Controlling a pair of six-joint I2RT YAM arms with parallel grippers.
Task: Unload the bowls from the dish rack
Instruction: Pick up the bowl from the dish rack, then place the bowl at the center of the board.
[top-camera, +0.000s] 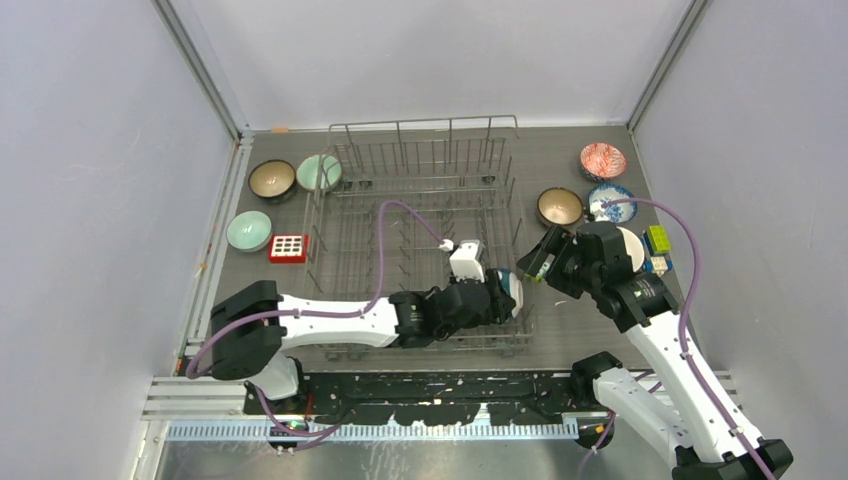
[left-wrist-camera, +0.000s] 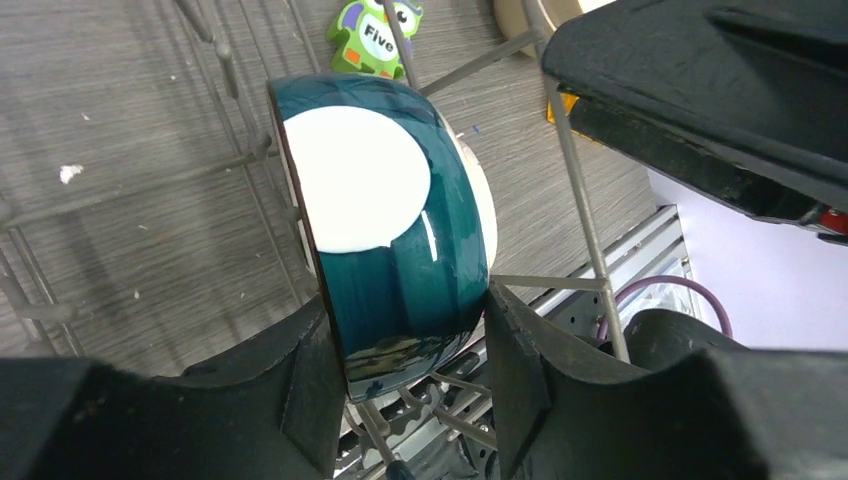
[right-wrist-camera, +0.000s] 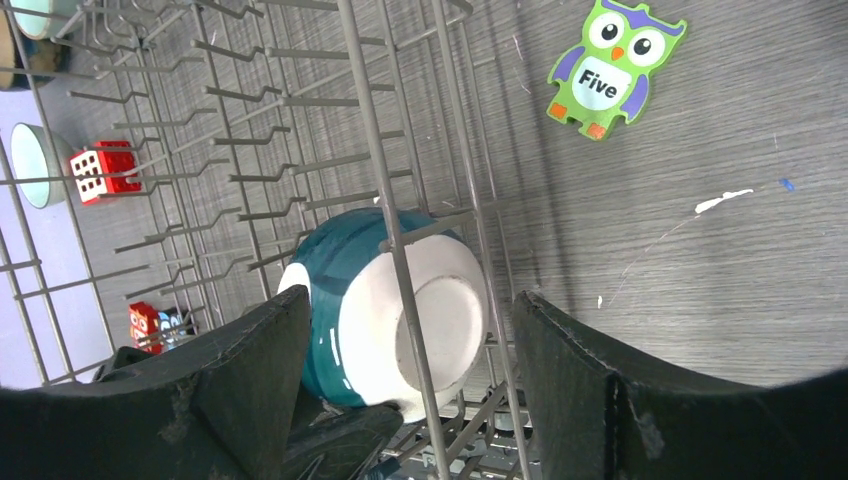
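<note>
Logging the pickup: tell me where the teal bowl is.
Top view: the teal bowl stands on edge in the rack's near right corner, between the left gripper's fingers, with the right gripper just outside the rack wall.

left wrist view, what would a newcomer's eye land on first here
The glossy teal bowl with its white base, standing on edge in the near right corner of the dish rack, with the left tool closed on it. Next, the right tool hangs open just outside that corner, and a bright green owl marked Five lies on the table nearby.
</note>
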